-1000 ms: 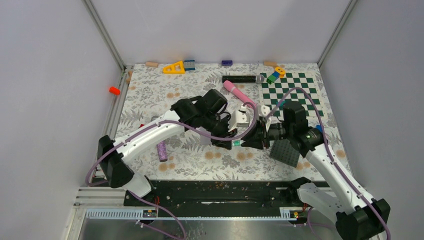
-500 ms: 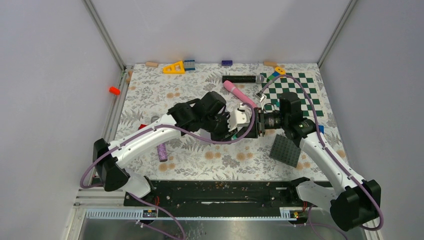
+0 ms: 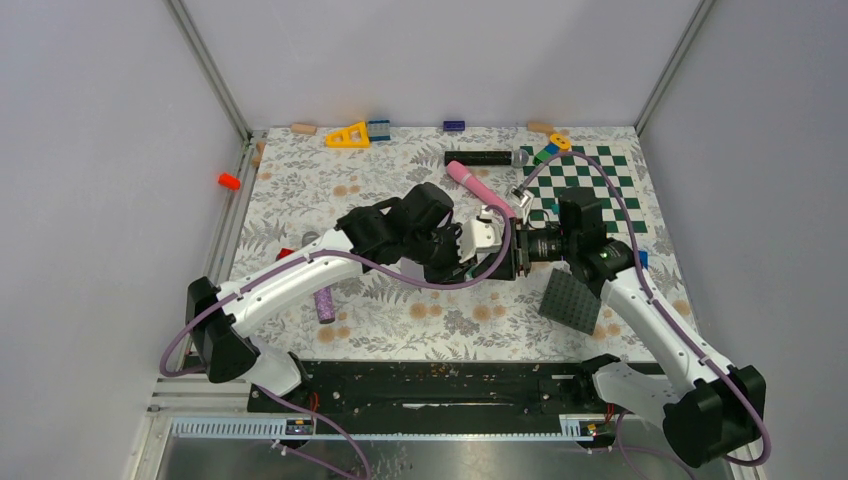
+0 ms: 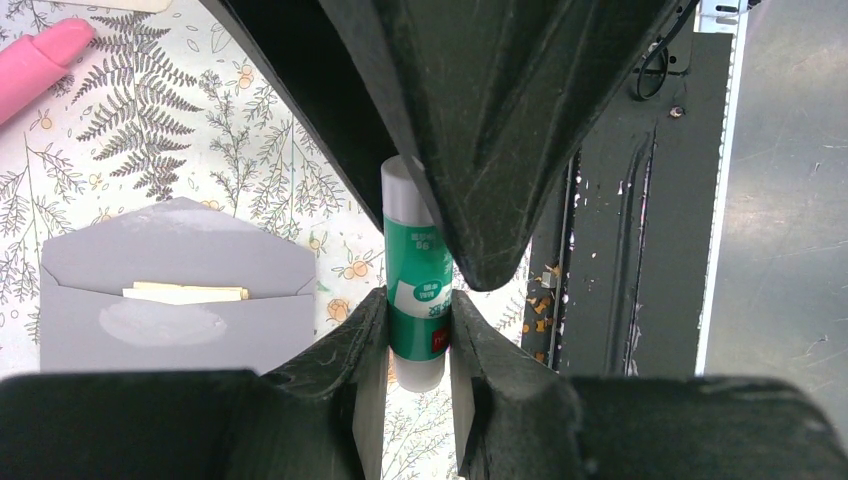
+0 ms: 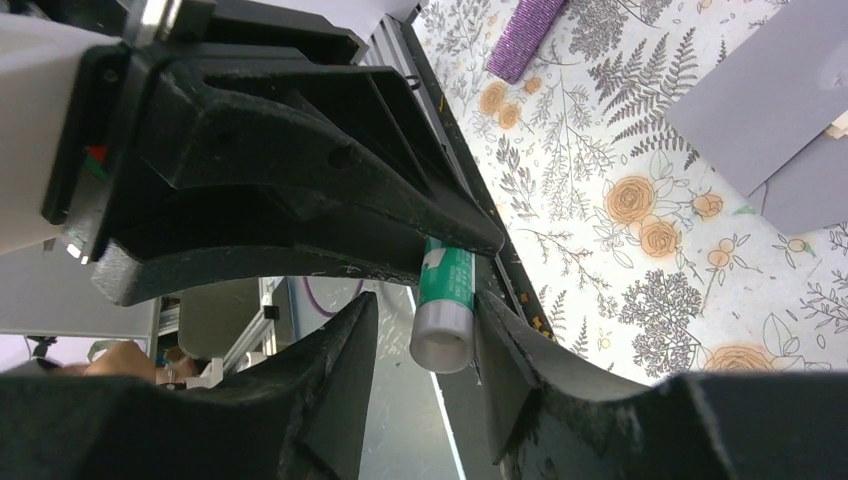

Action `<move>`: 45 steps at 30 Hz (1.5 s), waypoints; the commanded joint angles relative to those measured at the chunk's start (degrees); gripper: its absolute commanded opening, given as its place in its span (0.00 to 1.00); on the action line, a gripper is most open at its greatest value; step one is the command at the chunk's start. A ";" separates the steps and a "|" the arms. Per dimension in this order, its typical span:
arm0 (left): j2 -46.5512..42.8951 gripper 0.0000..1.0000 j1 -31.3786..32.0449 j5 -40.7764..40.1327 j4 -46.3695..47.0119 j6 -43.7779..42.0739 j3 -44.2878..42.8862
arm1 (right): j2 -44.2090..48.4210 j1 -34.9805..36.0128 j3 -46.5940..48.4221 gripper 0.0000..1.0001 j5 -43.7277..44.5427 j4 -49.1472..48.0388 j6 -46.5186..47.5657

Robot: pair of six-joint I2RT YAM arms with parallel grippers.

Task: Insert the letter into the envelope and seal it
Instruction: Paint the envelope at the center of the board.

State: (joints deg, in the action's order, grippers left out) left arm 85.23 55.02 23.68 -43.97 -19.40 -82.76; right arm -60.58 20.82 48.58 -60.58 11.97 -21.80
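grippers meet in top view, left gripper [image 3: 487, 262] against right gripper [image 3: 508, 262]. left wrist: left gripper [image 4: 418, 300] clenches glue stick [image 4: 415, 250]; left of glue stick, envelope [image 4: 175, 320], flap open, holds letter [image 4: 185, 292]. right wrist: right gripper [image 5: 425, 310] released, loose around glue stick [image 5: 445, 290] end.

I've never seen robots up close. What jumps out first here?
At mid-table the left gripper pinches a green-and-white glue stick, whose end sits between the right gripper's open fingers. Nearby lies the grey envelope, flap open, the tan letter peeking out.

Letter [image 4: 185, 292] in envelope [image 4: 270, 335] (on table [image 4: 130, 130]).
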 commanded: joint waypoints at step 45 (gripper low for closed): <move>1.72 0.04 0.72 -1.73 2.04 -0.20 -2.47 | -1.50 4.38 0.74 0.17 4.42 -2.15 0.09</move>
State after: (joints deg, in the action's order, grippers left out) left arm 86.39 55.40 22.90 -43.94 -19.44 -82.89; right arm -62.04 24.12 48.53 -54.00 14.17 -20.95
